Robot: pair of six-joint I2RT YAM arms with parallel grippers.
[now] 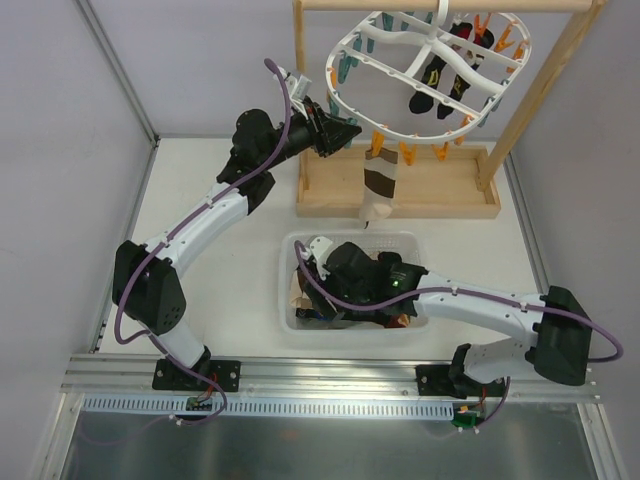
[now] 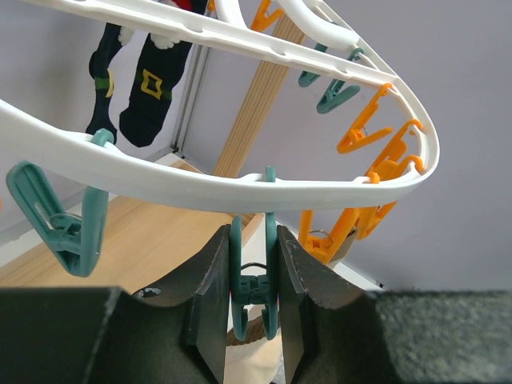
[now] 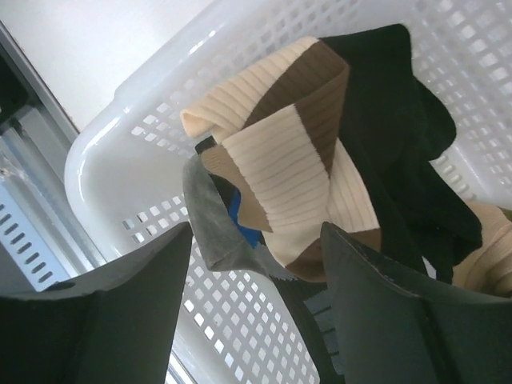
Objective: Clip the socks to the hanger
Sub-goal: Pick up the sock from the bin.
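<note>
As I check the top camera, the left gripper (image 1: 347,130) sits at the left rim of the hanger (image 1: 437,40). 1 banded sock (image 1: 380,185) hangs from the hanger's near rim, and the right gripper (image 1: 310,285) is down in the basket (image 1: 400,240).

On the left wrist view, the fingers (image 2: 208,296) are clenched on a teal peg (image 2: 254,280) under the rim.

On the right wrist view, the fingers (image 3: 120,304) are spread, grasping nothing, over the socks (image 3: 280,160) heaped in the basket.

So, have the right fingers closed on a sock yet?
No, the right fingers stand wide apart, the tan and brown sock between them in the basket.
</note>
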